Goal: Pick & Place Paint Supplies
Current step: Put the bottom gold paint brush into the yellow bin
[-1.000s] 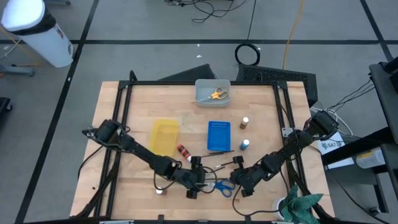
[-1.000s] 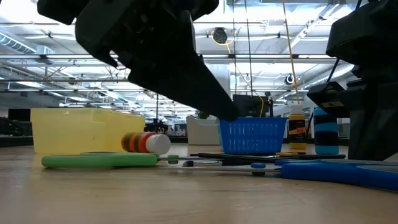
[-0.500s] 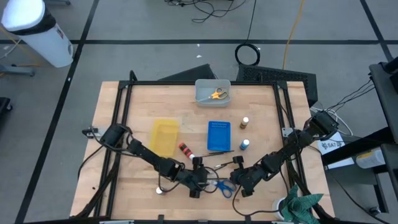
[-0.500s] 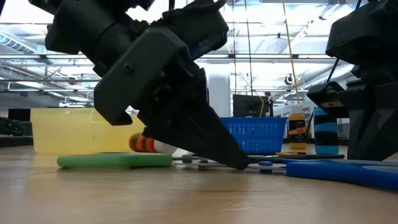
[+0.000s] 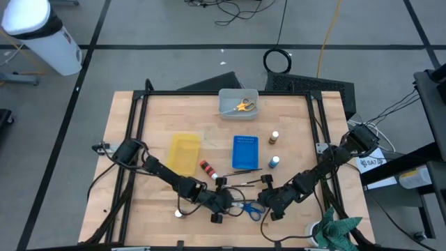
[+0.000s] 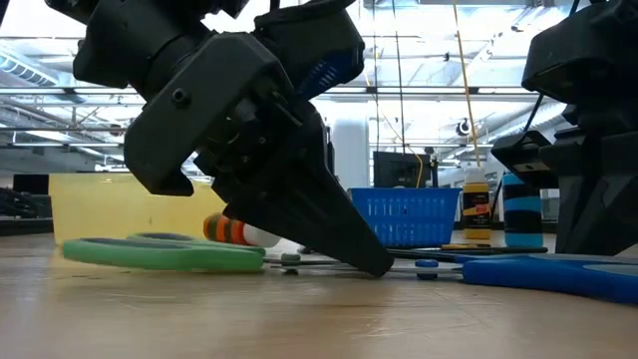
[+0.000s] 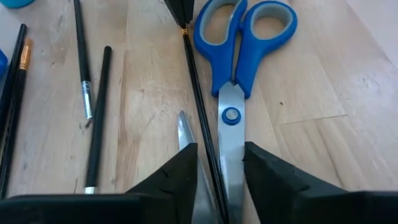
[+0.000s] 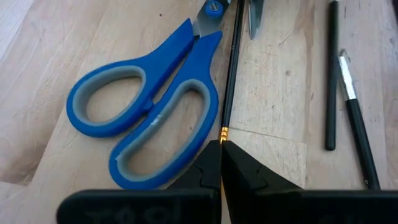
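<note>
Three scissors are lying about: yellow (image 5: 242,106), blue (image 5: 250,208), green (image 6: 164,253). Four bottles are showing (image 5: 274,137) (image 5: 274,162) (image 5: 206,169) (image 5: 180,214), plus three trays (image 5: 184,154) (image 5: 244,151).

Both hands (image 5: 221,203) (image 5: 265,200) beside blue scissors (image 5: 248,208)

left gripper (image 7: 219,163) low, right gripper (image 8: 220,163) pinched
</note>
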Available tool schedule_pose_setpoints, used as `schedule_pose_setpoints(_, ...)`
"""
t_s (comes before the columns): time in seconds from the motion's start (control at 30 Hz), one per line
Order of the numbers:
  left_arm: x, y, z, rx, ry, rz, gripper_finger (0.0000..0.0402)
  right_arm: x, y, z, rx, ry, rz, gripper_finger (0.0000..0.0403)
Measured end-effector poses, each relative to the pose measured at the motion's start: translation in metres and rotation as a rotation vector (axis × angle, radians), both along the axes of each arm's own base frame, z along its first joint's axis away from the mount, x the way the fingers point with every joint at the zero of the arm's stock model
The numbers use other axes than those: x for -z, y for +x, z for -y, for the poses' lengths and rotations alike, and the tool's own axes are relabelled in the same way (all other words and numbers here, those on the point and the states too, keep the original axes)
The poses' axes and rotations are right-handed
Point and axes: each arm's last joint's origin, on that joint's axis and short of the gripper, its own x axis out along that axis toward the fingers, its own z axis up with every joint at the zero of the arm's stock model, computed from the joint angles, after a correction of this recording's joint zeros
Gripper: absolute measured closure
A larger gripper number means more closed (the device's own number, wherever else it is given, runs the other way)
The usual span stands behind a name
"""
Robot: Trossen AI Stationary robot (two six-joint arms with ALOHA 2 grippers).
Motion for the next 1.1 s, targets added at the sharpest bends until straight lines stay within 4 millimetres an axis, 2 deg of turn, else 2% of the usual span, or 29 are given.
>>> schedule_pose_setpoints(0.3,0.000,0.000,0.000,-0.011,-0.024,-0.008,0.0323,0.000,0.000,0.000,0.000,0.000,0.000,0.0403)
schedule_pose_setpoints(0.5,0.000,0.001,-0.003,-0.016,-0.032,-0.013,0.0385,0.000,0.000,-0.001,-0.004,0.008,0.001,0.0403)
schedule_pose_setpoints(0.73,-0.001,0.003,-0.006,-0.015,-0.068,-0.020,0.0390,-0.001,0.001,-0.002,-0.016,0.013,0.014,0.0403)
schedule_pose_setpoints(0.87,-0.009,0.002,-0.007,-0.013,-0.069,-0.002,0.0391,-0.003,0.001,-0.001,-0.022,0.008,0.025,0.0403)
schedule_pose_setpoints(0.97,-0.025,0.001,-0.005,0.014,-0.074,0.034,0.0391,-0.010,-0.002,0.000,-0.035,0.001,0.036,0.0403)
schedule_pose_setpoints(1.1,-0.047,-0.002,-0.005,0.025,-0.045,0.090,0.0391,-0.032,-0.004,-0.001,-0.067,0.036,0.119,0.0403)
